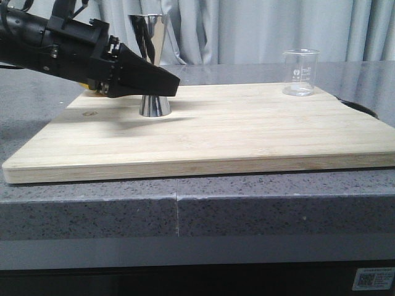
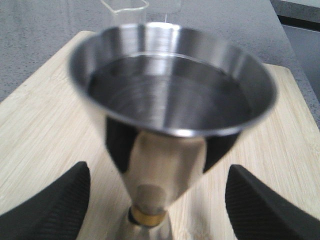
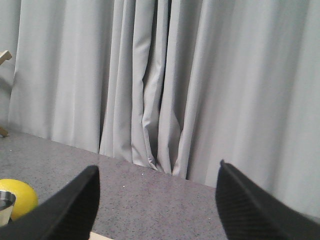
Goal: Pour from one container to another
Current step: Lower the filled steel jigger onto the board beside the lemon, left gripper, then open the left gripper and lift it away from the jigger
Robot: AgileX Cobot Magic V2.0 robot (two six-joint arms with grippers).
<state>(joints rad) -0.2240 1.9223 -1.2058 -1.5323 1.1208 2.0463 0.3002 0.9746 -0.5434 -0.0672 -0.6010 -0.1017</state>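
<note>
Standing upright at centre-left of the wooden cutting board [image 1: 216,132], the steel jigger [image 1: 154,61] sits between the wide-open, empty fingers of the left hand [image 2: 157,200], the glass beaker [image 1: 300,73] stands at upper right, and the right hand [image 3: 157,200] gapes empty too.

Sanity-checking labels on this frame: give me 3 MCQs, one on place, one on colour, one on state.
1. Where is the beaker?
A. far right corner of the board
B. beside the jigger
C. off the board

2. What colour is the jigger's waist band?
A. red
B. gold
C. black

3. How is the left tool set?
A. shut on the jigger
B. open, fingers either side of the jigger
C. holding the beaker

Answers: 1 A, front view shows it apart from the jigger; 2 B, left wrist view; 3 B, gaps show between both fingers and the steel.
</note>
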